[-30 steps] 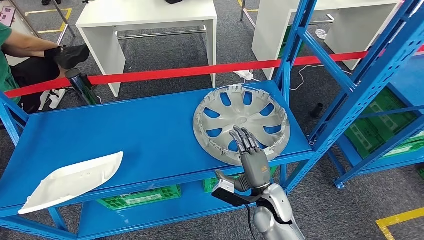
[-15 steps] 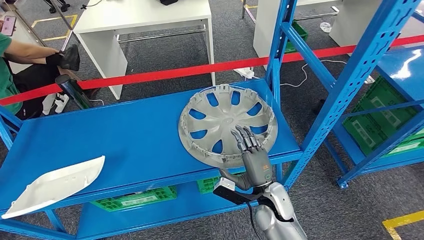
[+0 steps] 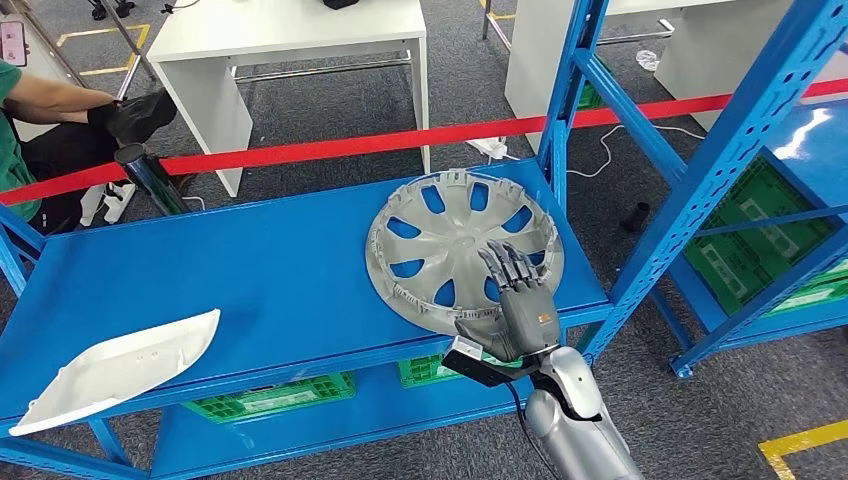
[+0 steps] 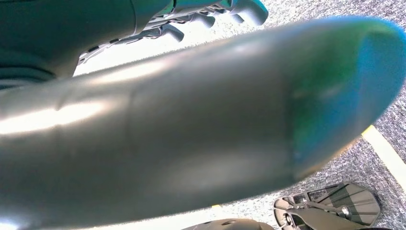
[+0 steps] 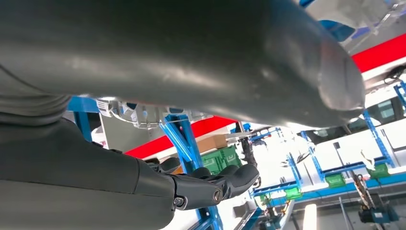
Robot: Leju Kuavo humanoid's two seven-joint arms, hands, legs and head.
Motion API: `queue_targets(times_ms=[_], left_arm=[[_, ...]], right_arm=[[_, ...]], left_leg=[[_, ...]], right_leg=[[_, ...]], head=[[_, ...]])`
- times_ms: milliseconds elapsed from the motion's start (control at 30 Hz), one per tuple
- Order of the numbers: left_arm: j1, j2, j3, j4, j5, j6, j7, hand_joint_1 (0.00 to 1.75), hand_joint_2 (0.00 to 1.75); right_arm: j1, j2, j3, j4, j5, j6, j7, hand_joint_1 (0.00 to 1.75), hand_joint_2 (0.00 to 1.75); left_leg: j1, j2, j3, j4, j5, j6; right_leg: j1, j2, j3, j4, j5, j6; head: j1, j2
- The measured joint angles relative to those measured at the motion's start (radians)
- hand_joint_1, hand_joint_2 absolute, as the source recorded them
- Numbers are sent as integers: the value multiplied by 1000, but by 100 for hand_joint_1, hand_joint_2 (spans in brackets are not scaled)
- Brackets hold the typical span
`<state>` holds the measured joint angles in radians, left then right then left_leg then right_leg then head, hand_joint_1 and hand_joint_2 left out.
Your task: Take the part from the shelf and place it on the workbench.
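Note:
A silver wheel cover (image 3: 440, 240) lies flat at the right end of the blue shelf (image 3: 250, 270), its near rim over the front edge. My right hand (image 3: 515, 300) reaches over that near-right rim, with its fingers (image 3: 510, 262) spread in the air above the spokes and its thumb (image 3: 472, 326) beside the rim at the shelf edge. In the right wrist view the ribbed rim (image 5: 129, 112) runs between the big thumb (image 5: 191, 52) and the dark fingers (image 5: 210, 186), with a wide gap left. In the left wrist view my left hand's thumb (image 4: 191, 120) and fingers (image 4: 210, 14) hold nothing.
A white curved panel (image 3: 120, 365) lies at the shelf's near left. Blue uprights (image 3: 700, 190) stand right of the wheel cover. Green crates (image 3: 270, 398) sit on the lower level. Behind run a red tape (image 3: 300, 150) and white tables (image 3: 290, 30); a person (image 3: 40, 110) sits far left.
The camera shifted a little. My right hand has moved above the wheel cover, and its thumb has come up to the near rim.

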<state>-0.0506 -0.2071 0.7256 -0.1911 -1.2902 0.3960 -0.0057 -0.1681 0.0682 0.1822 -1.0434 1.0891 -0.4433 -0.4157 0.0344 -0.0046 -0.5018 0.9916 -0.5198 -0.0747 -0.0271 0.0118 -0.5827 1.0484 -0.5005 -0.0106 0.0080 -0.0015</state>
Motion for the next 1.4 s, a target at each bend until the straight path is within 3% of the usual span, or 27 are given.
queue_targets(times_ms=[533, 767, 900, 1400], left_arm=[[-1, 0, 8, 0, -4, -9, -16, 0, 0], [-1, -1, 8, 0, -17, 1, -21, 0, 0], [-2, -1, 8, 0, -21, 1, -25, 0, 0], [-2, -5, 8, 1, -22, 0, -31, 0, 0]], right_arm=[[-127, -57, -14, 235, -38, 72, -157, 0, 0], [-154, -79, -14, 323, -51, 73, -185, 0, 0], [-158, -86, -14, 343, -56, 70, -189, 0, 175], [-165, -88, -13, 354, -35, 77, -149, 0, 175]], left_leg=[[0, 0, -3, 7, -3, 5], [0, 0, -3, 8, -3, 6], [0, 0, -3, 8, -4, 7], [-1, 0, -2, 10, -4, 9]], right_leg=[[0, 0, 2, -3, 3, 5], [0, 0, 2, -3, 3, 5], [0, 1, 3, -4, 3, 5], [0, 1, 7, -4, 3, 7]], head=[[0, 0], [0, 0], [0, 0], [0, 0]])
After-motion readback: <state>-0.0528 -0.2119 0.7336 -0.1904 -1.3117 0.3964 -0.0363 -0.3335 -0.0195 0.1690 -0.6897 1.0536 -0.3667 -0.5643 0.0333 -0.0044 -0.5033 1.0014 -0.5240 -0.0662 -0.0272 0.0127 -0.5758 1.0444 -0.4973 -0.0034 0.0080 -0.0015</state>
